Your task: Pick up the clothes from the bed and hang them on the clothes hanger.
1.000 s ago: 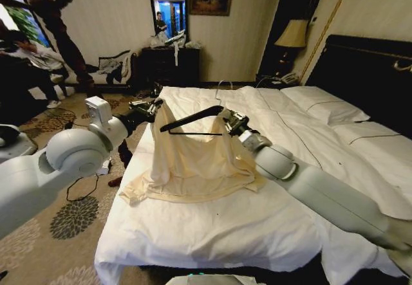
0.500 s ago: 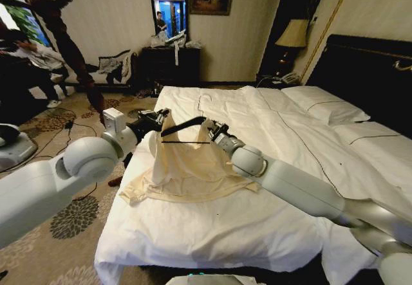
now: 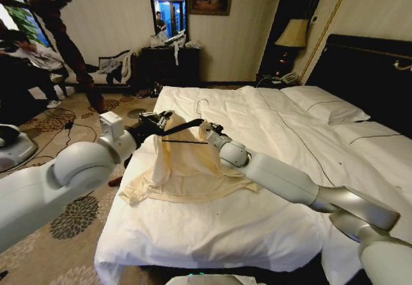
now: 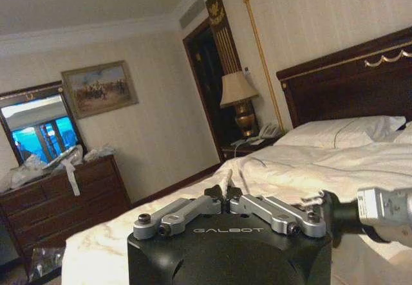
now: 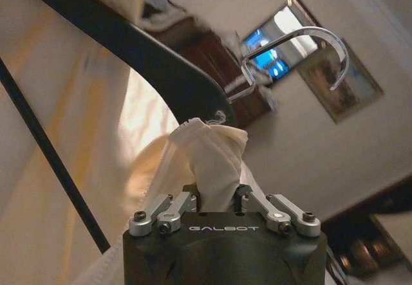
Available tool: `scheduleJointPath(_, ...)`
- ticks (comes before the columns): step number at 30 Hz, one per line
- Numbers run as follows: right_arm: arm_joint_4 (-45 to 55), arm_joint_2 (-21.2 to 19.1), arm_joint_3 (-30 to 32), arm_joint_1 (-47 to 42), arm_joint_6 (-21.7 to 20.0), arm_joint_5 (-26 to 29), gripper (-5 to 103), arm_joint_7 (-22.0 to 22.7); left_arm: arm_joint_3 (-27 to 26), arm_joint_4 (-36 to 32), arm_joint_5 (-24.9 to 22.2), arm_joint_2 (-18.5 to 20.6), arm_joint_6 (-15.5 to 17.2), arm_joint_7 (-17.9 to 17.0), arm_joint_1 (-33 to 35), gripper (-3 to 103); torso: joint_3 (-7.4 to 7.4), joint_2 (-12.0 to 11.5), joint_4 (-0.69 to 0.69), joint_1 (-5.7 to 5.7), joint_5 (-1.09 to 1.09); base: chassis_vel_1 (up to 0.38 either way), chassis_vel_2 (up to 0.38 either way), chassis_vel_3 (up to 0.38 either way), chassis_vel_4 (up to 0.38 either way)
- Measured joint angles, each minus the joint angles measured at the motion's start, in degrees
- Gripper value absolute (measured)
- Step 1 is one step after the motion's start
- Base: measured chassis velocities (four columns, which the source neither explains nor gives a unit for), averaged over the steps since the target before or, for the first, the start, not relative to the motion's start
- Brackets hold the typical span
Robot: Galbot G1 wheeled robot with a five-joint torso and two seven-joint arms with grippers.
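Note:
The cream clothes (image 3: 183,169) hang between my two grippers over the bed (image 3: 270,143), the lower hem lying on the white duvet. My left gripper (image 3: 161,119) is shut on one upper edge of the shirt. My right gripper (image 3: 207,130) is shut on the other, and its wrist view shows a bunch of cream fabric (image 5: 211,156) pinched between the jaws. The black clothes hanger (image 3: 187,127) sits tilted in the top of the shirt, its wire hook (image 5: 302,47) pointing up. In the left wrist view my left gripper (image 4: 223,193) has its jaws together on a pale sliver.
White pillows (image 3: 325,105) and the black headboard (image 3: 360,73) lie to the right. A dark dresser (image 3: 170,63) with a mirror stands at the back wall, a lamp (image 3: 293,35) in the corner. Patterned carpet (image 3: 71,214) with cables runs along the bed's left side.
My right gripper has moved left, closer to the left one. The shirt's top has bunched narrower, and the hanger has gone left and lower with it.

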Motion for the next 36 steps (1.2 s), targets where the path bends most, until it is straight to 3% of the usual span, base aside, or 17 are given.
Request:
scheduleJointPath(5, -1.57, -0.13, 1.72, -1.08, 0.05, -0.15, 23, 0.19, -0.39, -0.94, -0.79, -0.25, 0.31, -0.63, -0.03, 0, 0.0, 0.0, -0.02, 0.01, 0.02, 0.0, 0.0, 0.0, 0.0)
scheduleJointPath(9, -1.54, 0.75, 1.5, -1.18, 0.07, 0.52, 23, 0.77, 2.6, -0.73, 1.11, -2.06, 0.35, -1.06, -0.23, 0, 0.0, 0.0, 0.01, 0.0, -0.01, 0.0, 0.0, 0.0, 0.0)
scheduleJointPath(16, 3.34, 3.41, -2.22, 0.96, 0.14, 2.37, 23, 1.82, 8.75, 6.24, 5.58, -7.85, 0.12, -0.57, -4.38, 0, 0.0, 0.0, 0.01, 0.01, -0.01, 0.0, 0.0, 0.0, 0.0)
scheduleJointPath(22, 2.06, 6.81, -4.37, 2.05, 0.17, 2.36, 23, 2.16, 11.55, 8.16, 4.81, -11.37, 0.17, -0.5, -8.27, 0, 0.0, 0.0, -0.01, 0.02, 0.0, 0.0, 0.0, 0.0, 0.0)
scheduleJointPath(25, -0.17, 8.21, -4.39, 2.14, 0.18, 2.27, 23, 2.22, 12.18, 6.6, 4.18, -10.88, 0.29, -0.49, -8.83, 0, 0.01, 0.0, -0.02, 0.02, 0.0, 0.0, 0.0, 0.0, 0.0)
scheduleJointPath(31, -3.29, 10.18, -4.06, 2.75, 0.2, 2.38, 23, 2.45, 11.81, 2.55, 5.32, -6.28, 0.1, 1.08, -5.81, 0, 0.0, 0.0, 0.05, 0.01, 0.0, 0.0, 0.0, 0.0, 0.0)
scheduleJointPath(36, -2.68, 9.83, -3.2, 2.72, 0.2, 3.18, 23, 3.0, 12.23, 1.32, 7.17, -4.56, -0.58, 2.06, -3.34, 0, 0.0, 0.0, -0.01, 0.01, 0.0, 0.0, 0.0, 0.0, 0.0)
